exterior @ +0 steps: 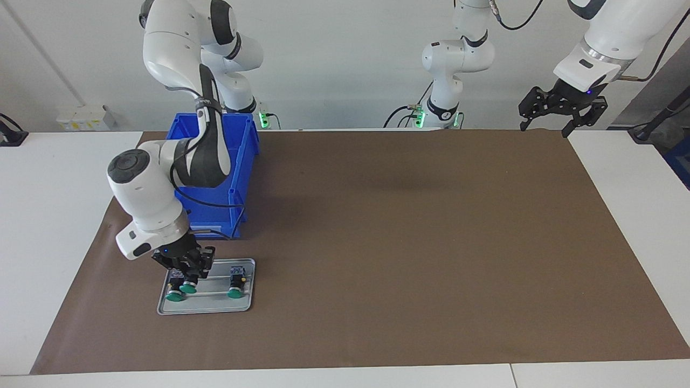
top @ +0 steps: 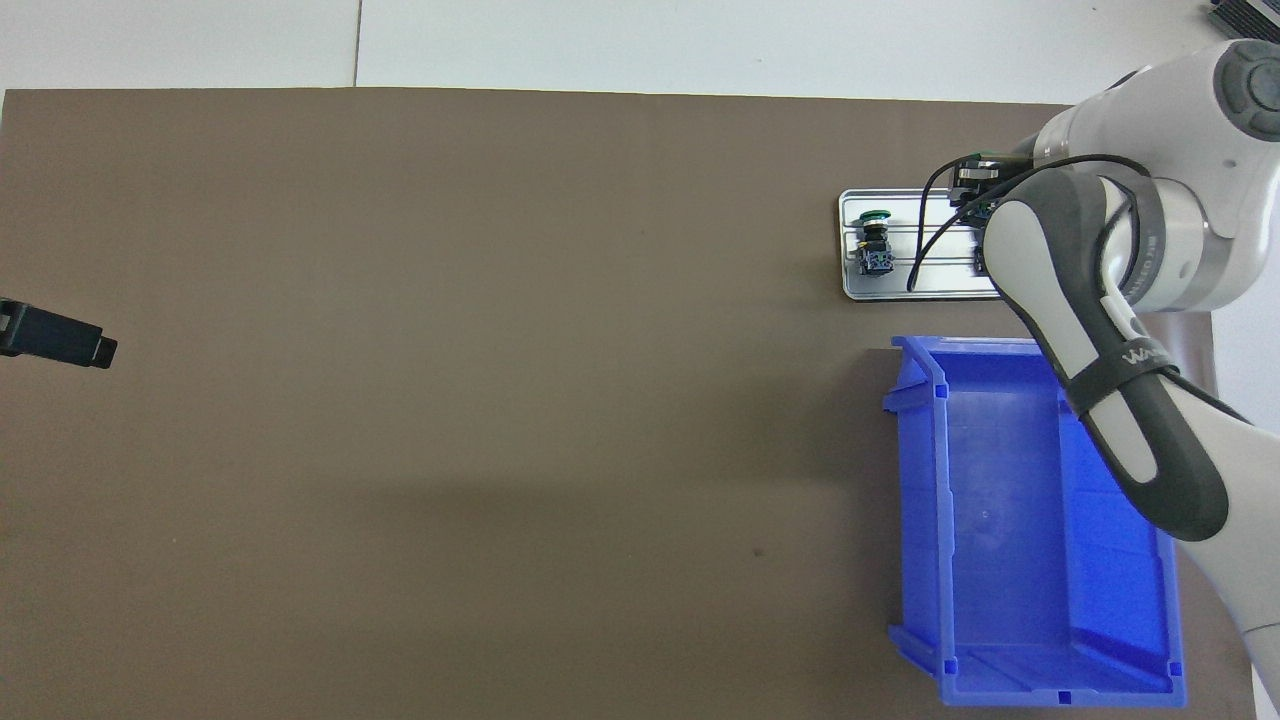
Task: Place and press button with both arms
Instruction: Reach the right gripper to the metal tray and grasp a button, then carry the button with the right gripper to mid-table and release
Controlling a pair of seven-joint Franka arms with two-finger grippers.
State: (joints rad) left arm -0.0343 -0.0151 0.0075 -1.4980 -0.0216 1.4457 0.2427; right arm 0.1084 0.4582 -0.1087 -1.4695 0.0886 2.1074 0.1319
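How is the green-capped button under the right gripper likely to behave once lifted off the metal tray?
The button looks rigid and small, so probably light. Its round cap and cylindrical body suggest that it could roll if dropped. The right gripper, shut on it over the tray, grips a short body, so it might twist.

**A robotics lab bench**

Two white jointed arms (exterior: 178,161) are mounted at a white table (exterior: 54,215) covered by a brown mat (exterior: 404,242), with cabling, lit green indicators at the bases, a blue parts bin (top: 1010,560) and bare white walls.
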